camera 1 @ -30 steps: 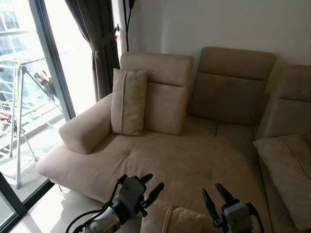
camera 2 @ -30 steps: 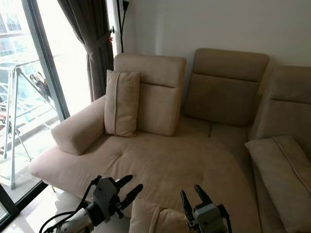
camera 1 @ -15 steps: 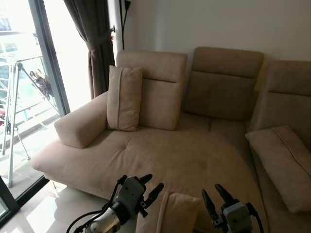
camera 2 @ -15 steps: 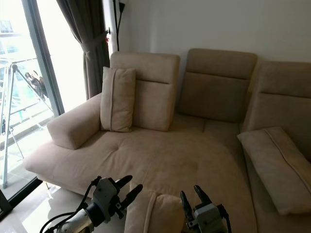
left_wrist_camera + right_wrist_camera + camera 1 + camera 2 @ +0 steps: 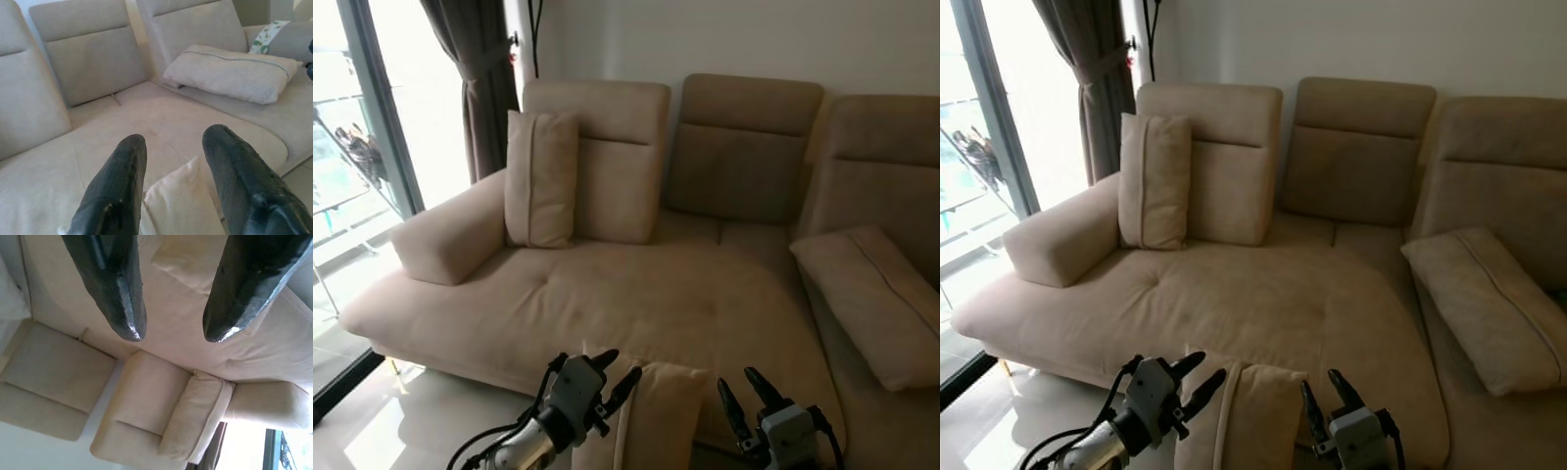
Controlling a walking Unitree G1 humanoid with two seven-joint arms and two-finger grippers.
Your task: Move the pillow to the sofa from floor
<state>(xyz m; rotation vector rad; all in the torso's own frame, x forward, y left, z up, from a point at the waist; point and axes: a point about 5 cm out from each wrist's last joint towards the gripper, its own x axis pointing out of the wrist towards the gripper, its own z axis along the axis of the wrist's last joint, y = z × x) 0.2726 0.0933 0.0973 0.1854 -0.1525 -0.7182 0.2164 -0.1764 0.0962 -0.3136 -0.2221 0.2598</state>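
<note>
Standing upright at the front edge of the beige sofa, between both grippers: the small beige pillow. Left gripper just beside that pillow's left side, fingers spread, one pillow corner poking up between them in the left wrist view. Right gripper just beside its right side, fingers likewise apart, pinching nothing. On the sofa seat, well apart: an upright cushion against the left backrest, a flat cushion at the right end. Left of the sofa, a dark curtain.
</note>
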